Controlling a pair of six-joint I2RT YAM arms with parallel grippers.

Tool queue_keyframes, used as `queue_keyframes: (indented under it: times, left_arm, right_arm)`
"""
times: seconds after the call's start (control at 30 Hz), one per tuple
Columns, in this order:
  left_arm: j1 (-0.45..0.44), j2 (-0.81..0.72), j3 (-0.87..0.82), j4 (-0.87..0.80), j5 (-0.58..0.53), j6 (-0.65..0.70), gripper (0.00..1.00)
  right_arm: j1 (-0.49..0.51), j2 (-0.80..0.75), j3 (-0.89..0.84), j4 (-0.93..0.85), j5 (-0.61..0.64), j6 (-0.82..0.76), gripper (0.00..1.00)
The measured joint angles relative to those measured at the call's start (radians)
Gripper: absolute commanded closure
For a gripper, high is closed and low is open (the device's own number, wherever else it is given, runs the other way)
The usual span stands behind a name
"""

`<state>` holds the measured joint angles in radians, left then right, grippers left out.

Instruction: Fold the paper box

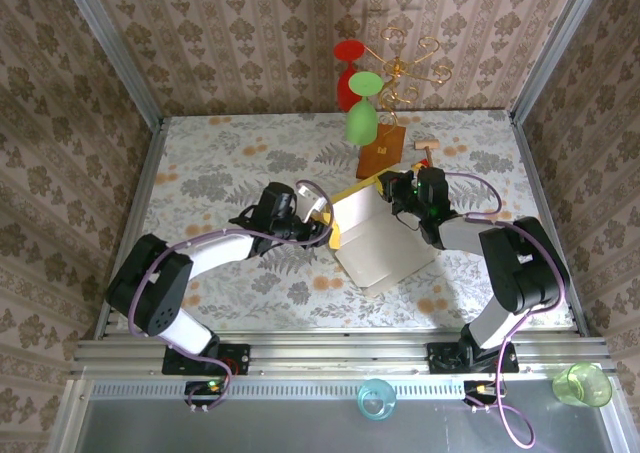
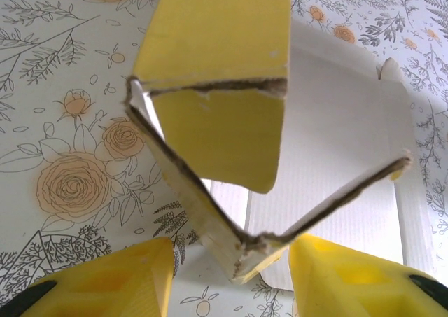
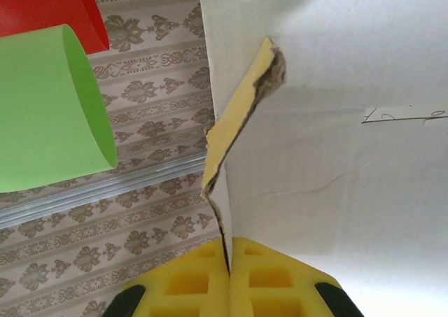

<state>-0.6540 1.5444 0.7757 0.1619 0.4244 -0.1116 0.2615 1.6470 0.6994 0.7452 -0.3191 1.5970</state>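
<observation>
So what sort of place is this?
Probably a robot test booth, not a home: wallpapered panels in a metal frame, and a left arm and right arm bolted to a rail at the table edge.
</observation>
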Motion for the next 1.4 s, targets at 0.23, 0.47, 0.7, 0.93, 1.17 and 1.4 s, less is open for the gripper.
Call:
queue_keyframes:
  times: [0.23, 0.47, 0.7, 0.93, 1.17, 1.4]
  left_arm:
    - [-0.035, 0.016, 0.006, 0.026, -0.068, -0.013, 0.53]
    - [-0.089, 0.016, 0.006, 0.034, -0.162, -0.027, 0.52]
    - [-0.142, 0.016, 0.005, 0.034, -0.274, -0.031, 0.51]
    - [-0.19, 0.016, -0.013, 0.042, -0.389, -0.046, 0.54]
    - [-0.222, 0.016, -0.017, 0.065, -0.459, -0.089, 0.6]
    - [-0.27, 0.032, -0.017, 0.078, -0.543, -0.126, 0.61]
  right_arm:
    - [0.0, 0.006, -0.022, 0.05, 0.0, 0.008, 1.0]
    - [0.0, 0.007, -0.068, 0.139, -0.003, 0.026, 1.0]
    - [-0.002, 0.012, -0.124, 0.248, -0.005, 0.029, 1.0]
    - [-0.004, 0.04, -0.18, 0.376, -0.015, 0.029, 1.0]
    - [-0.006, 0.055, -0.213, 0.449, -0.026, 0.03, 1.0]
    - [-0.006, 0.076, -0.217, 0.488, -0.026, 0.034, 1.0]
